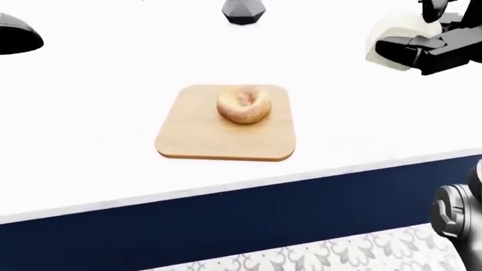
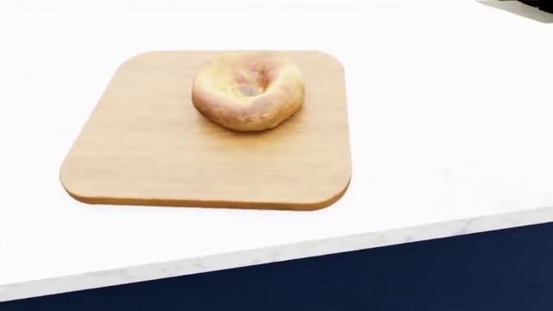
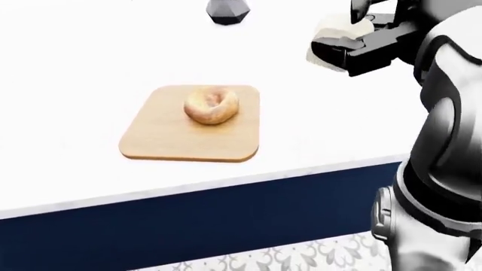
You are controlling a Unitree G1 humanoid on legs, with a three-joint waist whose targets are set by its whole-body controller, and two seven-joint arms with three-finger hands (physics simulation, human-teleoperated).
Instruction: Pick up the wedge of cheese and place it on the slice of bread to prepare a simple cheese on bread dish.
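A ring-shaped golden bread (image 2: 249, 91) lies on the upper middle of a wooden cutting board (image 2: 173, 162) on the white counter. The white cheese wedge (image 3: 330, 28) hangs in the air above the counter, up and to the right of the board in the eye views. My right hand (image 3: 343, 35) is shut on it, with black fingers (image 1: 411, 46) wrapped under and over the wedge. Most of the cheese is hidden by the hand. The head view shows the board and bread, and a bit of the hand and cheese at its top right corner. My left hand appears in no view.
A black faceted object (image 1: 243, 11) stands at the top of the counter and a black rounded dish (image 1: 18, 36) at the far left. The counter's edge (image 1: 248, 183) runs below the board, above a navy front and patterned floor.
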